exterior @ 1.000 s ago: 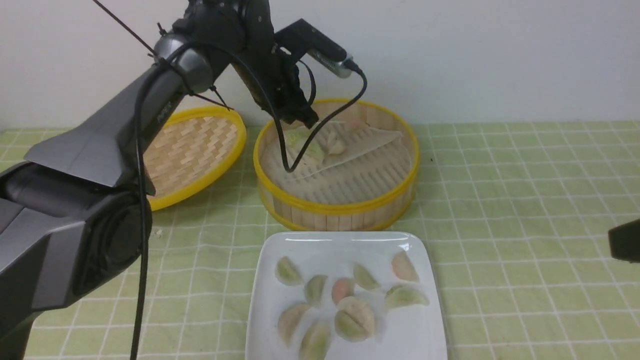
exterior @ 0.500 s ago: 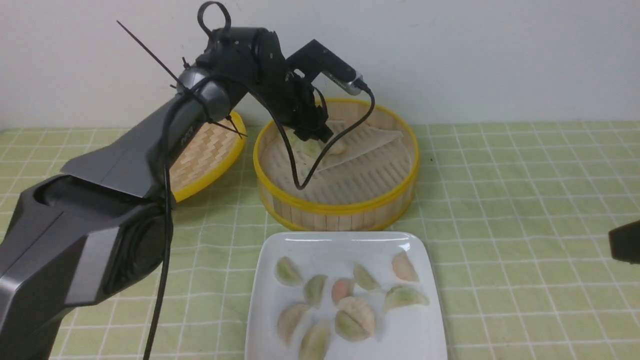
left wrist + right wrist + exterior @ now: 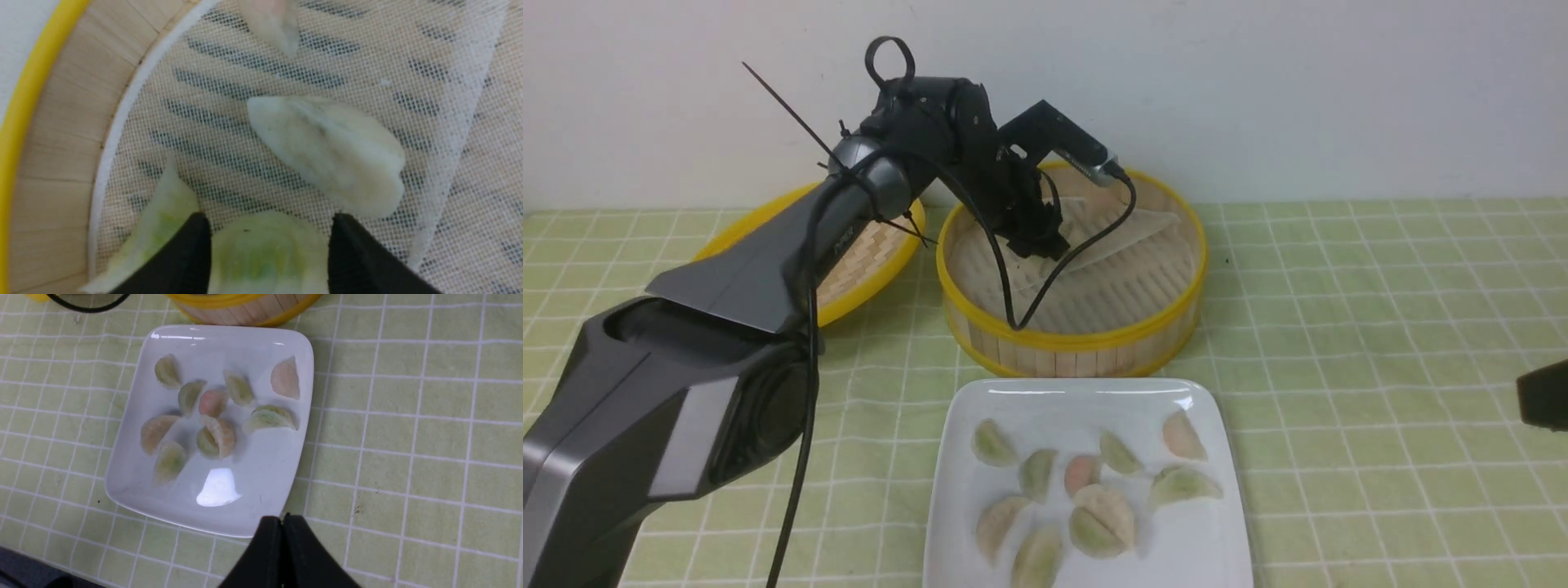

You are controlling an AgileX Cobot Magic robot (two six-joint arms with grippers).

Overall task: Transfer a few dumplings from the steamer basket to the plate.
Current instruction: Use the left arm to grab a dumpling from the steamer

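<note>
Currently straddling green dumpling with left gripper, half-open, perhaps not yet gripping. Could pinch neighbouring dumpling too or snag liner, tearing skin.

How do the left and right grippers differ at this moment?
The left gripper is down inside the steamer basket; the right gripper hangs over the tablecloth, outside it. The left's jaws stand apart, flanking a green dumpling, though a firm grip is unclear; the right's are shut on nothing. Both have black fingers.
</note>
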